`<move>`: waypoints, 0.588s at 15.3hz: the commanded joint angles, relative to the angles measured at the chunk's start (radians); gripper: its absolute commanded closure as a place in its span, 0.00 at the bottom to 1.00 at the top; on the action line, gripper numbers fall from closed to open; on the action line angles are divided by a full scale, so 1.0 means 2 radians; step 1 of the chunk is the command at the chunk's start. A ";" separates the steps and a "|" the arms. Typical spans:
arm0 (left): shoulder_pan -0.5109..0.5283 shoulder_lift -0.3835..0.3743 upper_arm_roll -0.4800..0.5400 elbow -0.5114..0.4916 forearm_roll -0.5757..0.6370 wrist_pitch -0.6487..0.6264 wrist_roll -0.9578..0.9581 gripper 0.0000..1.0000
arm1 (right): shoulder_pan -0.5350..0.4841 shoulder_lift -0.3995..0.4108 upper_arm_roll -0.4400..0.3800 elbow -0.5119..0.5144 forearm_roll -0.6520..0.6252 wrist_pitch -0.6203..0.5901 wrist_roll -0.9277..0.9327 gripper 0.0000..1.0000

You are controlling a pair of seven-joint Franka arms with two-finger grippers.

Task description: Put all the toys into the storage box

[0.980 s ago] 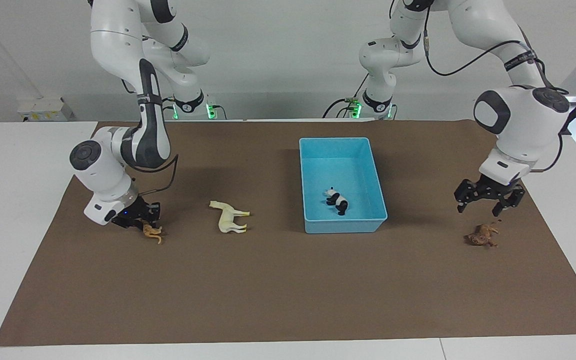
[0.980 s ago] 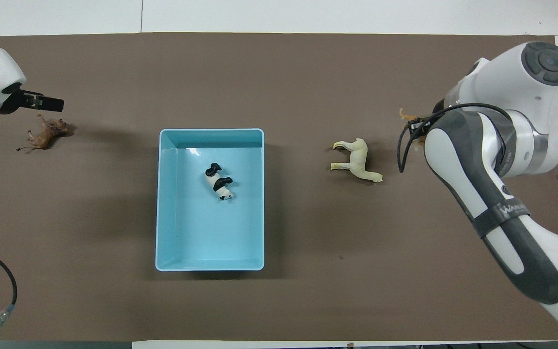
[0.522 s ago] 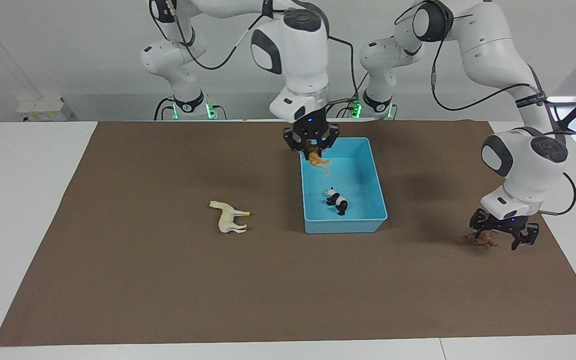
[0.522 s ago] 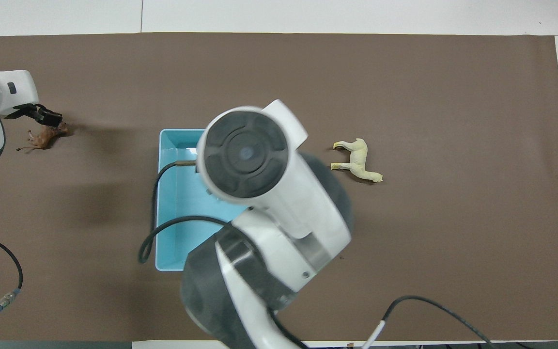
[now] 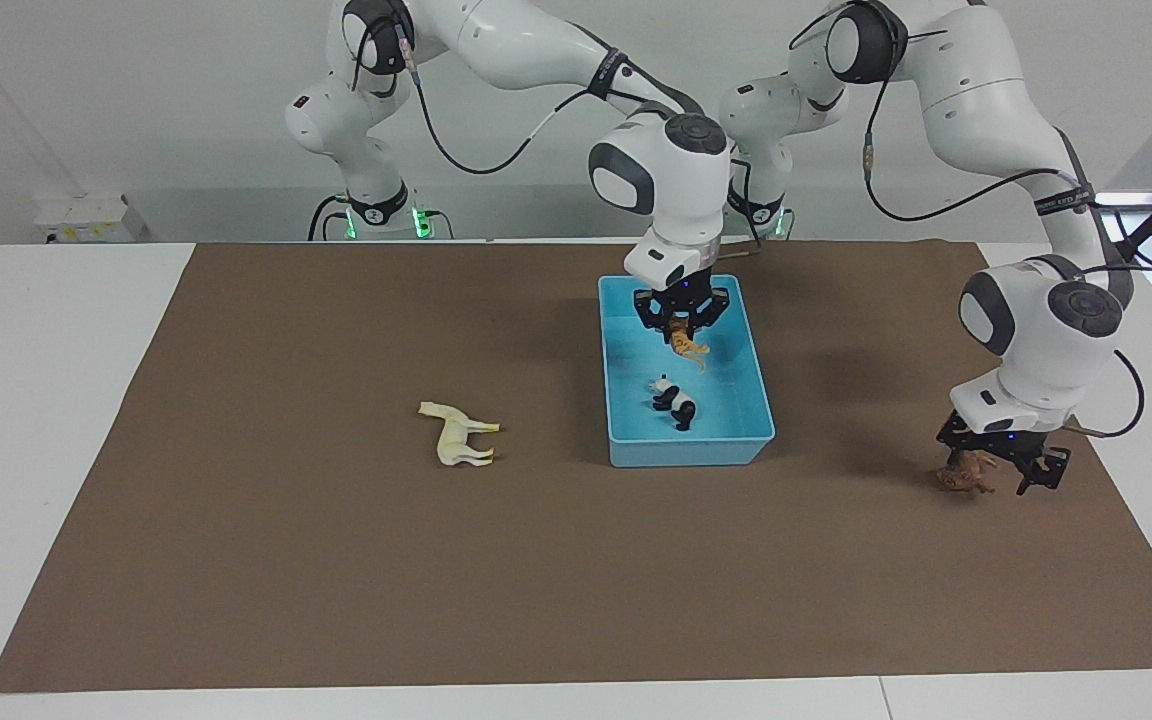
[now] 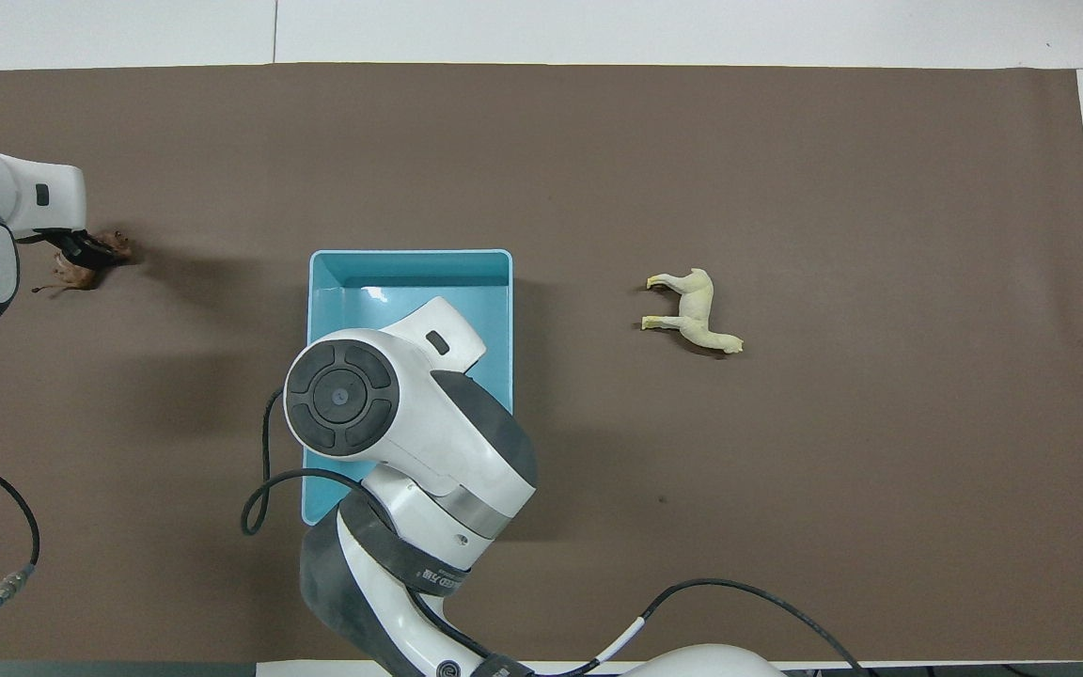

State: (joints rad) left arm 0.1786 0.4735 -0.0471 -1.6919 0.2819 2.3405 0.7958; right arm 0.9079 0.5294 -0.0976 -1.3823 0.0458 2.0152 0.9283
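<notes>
The desk (image 5: 56,420) carries a brown mat (image 5: 336,560). On the mat sits the light blue storage box (image 5: 758,400), the landmark here. The right end effector (image 5: 682,318) hangs over the part of the box nearer the robots, with the orange tiger (image 5: 684,344) at its fingertips; whether it grips the tiger I cannot tell. The left end effector (image 5: 999,462) is low, well away from the box at the left arm's end, fingers apart around the dark brown animal (image 5: 966,476). The cream horse (image 5: 457,433) lies on its side beside the box, toward the right arm's end. The panda (image 5: 675,400) lies inside the box.
</notes>
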 commanded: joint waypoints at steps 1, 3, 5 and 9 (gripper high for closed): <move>0.011 -0.003 0.000 -0.031 0.019 0.048 0.006 0.00 | -0.002 -0.019 0.000 0.008 0.003 -0.047 0.031 0.00; 0.022 -0.003 0.000 -0.054 0.020 0.073 0.006 0.00 | -0.014 -0.018 -0.005 0.034 0.004 -0.089 0.030 0.00; 0.023 -0.007 0.001 -0.068 0.020 0.073 0.006 0.00 | -0.048 -0.029 -0.005 0.040 -0.003 -0.104 0.019 0.00; 0.028 -0.010 0.000 -0.084 0.021 0.076 0.005 0.00 | -0.120 -0.053 -0.006 0.026 -0.006 -0.133 -0.113 0.00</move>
State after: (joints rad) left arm 0.2234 0.4758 -0.0422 -1.8163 0.2986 2.4600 0.8047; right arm 0.7314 0.4426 -0.1189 -1.3071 0.0415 1.7729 0.7970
